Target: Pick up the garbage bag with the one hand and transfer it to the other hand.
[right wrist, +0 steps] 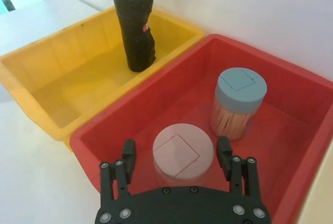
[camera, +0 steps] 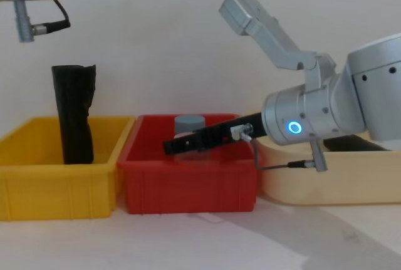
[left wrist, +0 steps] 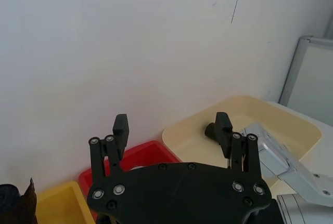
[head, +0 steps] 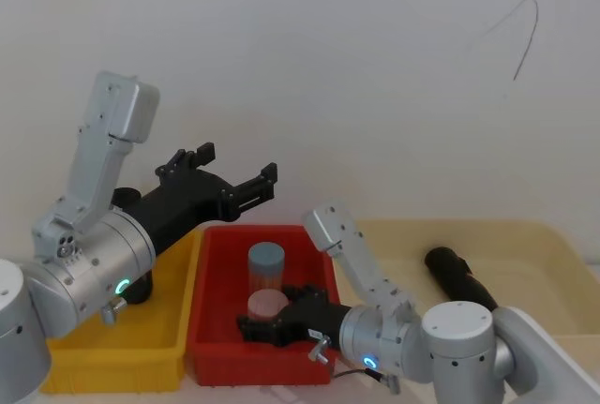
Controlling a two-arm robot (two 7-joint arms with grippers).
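The garbage bag is a tall black roll with a small orange-red label, standing upright at the far end of the yellow bin; from the chest it shows as garbage bag. My left gripper, on the arm with the green light, hangs open and empty high above the bins, well clear of the roll; its own camera shows the left gripper facing the wall. My right gripper, on the arm with the blue light, is open low inside the red bin, its fingers either side of a pink-lidded jar.
A jar with a grey-blue lid stands behind the pink one in the red bin. To the right, a beige tray holds a second black roll lying on its side. A white wall stands close behind the bins.
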